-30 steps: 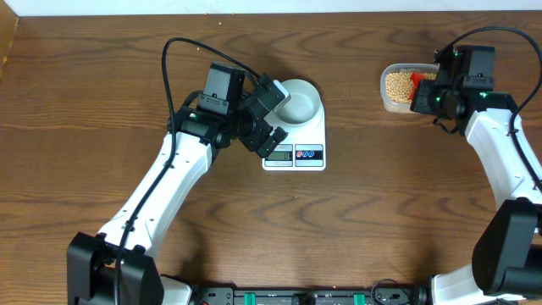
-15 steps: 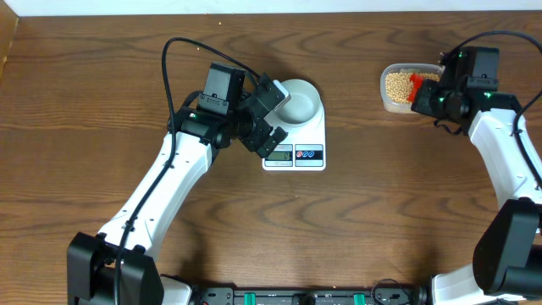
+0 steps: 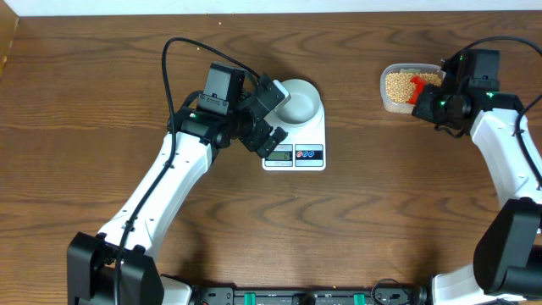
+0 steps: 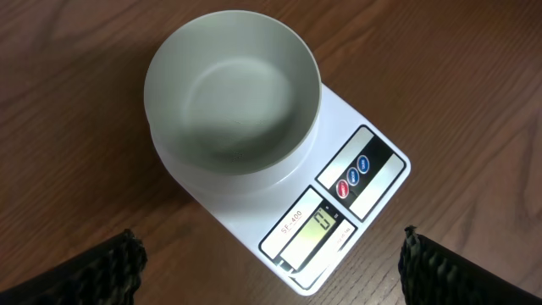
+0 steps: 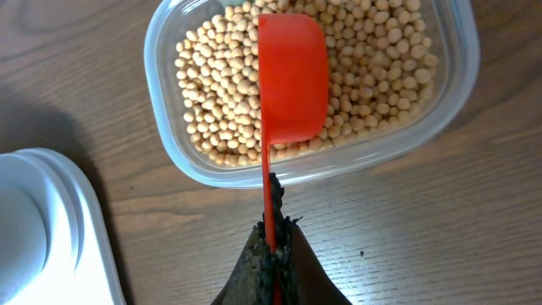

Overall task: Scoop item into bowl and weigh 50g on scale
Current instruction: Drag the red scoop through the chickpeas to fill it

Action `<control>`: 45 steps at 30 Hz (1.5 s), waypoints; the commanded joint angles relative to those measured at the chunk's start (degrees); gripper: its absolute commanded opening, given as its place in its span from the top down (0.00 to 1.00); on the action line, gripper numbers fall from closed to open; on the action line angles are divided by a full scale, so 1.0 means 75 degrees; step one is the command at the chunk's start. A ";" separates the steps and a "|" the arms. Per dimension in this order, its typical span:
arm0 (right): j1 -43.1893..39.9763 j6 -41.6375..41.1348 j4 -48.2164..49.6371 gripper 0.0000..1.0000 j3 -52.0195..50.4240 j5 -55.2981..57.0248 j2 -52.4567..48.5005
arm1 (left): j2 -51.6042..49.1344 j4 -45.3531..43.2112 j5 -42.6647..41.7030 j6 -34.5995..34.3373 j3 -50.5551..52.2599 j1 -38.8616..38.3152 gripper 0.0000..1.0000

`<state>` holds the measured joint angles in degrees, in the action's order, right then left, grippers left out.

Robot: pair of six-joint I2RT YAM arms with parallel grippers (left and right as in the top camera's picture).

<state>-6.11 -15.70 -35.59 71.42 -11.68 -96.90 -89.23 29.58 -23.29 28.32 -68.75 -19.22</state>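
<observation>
The pale bowl [image 3: 301, 102] stands empty on the white scale [image 3: 308, 135]. In the left wrist view the bowl [image 4: 233, 102] sits on the scale [image 4: 377, 148], whose display reads 0. My left gripper [image 3: 273, 114] is open and empty just left of the scale, its fingers wide apart [image 4: 271, 280]. The tan beans [image 5: 212, 85] fill a clear tub [image 3: 391, 102]. My right gripper [image 5: 273, 254] is shut on the handle of a red scoop [image 5: 292, 76]. The scoop's cup lies over the beans in the tub [image 5: 457, 76] with no beans showing on it.
The tub stands at the back right, about a hand's width right of the scale. A corner of the scale [image 5: 51, 229] shows at the left of the right wrist view. Brown wooden table [image 3: 356, 229] surrounds everything.
My right gripper with the red scoop has shifted slightly toward the front. The left arm, bowl and scale have not moved.
</observation>
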 commanded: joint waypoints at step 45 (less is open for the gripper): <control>-0.1341 0.0219 -0.0131 0.99 0.0087 -0.2296 -0.0082 | 0.0184 -0.0009 -0.0090 0.0041 0.0038 0.0023 0.02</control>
<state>-14.70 -15.25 -36.58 71.42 -27.73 -96.92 -89.23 29.58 -23.29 28.32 -68.75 -19.22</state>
